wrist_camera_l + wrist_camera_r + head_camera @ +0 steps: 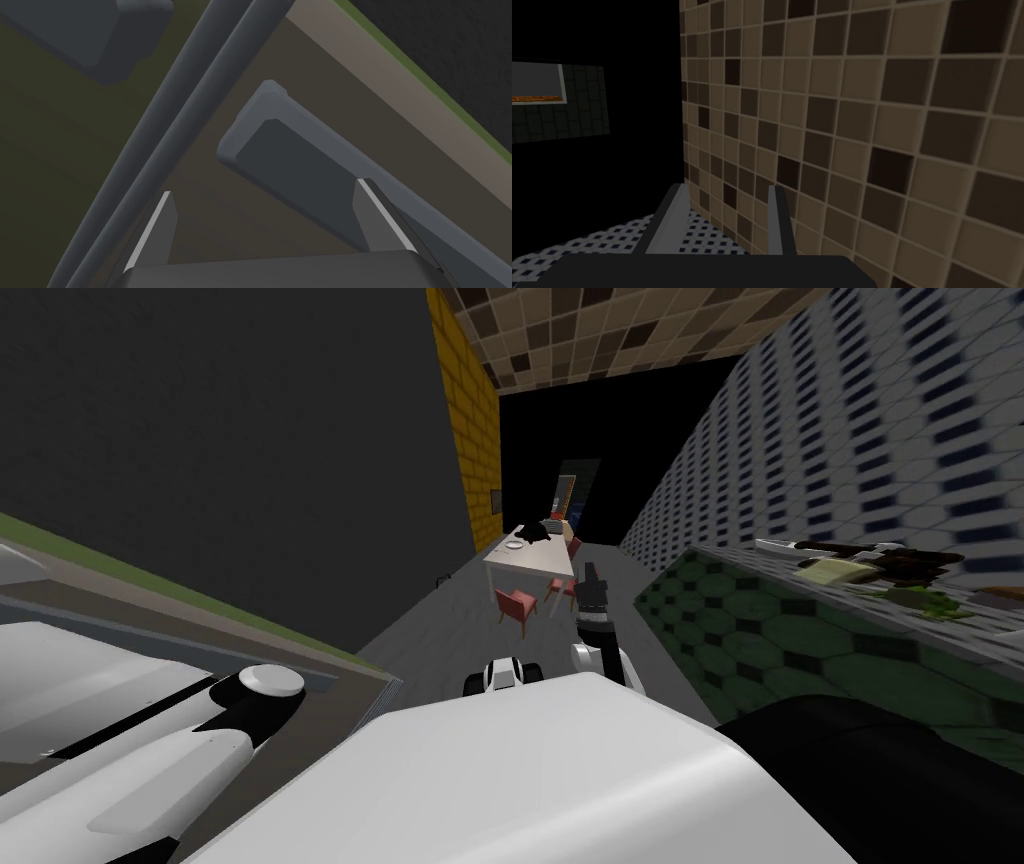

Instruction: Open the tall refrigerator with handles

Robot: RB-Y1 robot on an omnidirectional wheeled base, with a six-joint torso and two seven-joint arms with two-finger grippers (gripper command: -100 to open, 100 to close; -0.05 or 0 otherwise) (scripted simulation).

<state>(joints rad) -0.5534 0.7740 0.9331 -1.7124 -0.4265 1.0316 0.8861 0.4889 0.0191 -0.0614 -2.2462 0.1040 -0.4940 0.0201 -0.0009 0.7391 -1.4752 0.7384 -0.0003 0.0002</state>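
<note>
1. the fridge (190,618) stands close on my left. the left wrist view faces its brown-grey front, where a double seam (190,110) parts 2 doors.
2. the left gripper (265,187) is spread wide and holds nothing. 1 finger (380,220) crosses in front of the near handle (300,165), and the other lies over bare door beside the seam. i cannot tell if either touches.
3. the step in hand looks like getting onto that handle. the bar sits off to 1 side of the gap, so shift the hand away from the seam until the bar lies midway between the fingers.
4. the bar runs slantwise to the fingers. roll the wrist so they close squarely across it, a little along from its rounded end.
5. push in until the bar is deep between the fingers, then close.
6. the hinge is probably on the side away from the seam, so pull in an arc, not straight back.
7. leave the second handle (100,35) across the seam alone.
8. the right gripper (590,573) hangs ahead of the chest, fingers apart by a narrower gap and empty. keep it clear of the door's swing.
</note>
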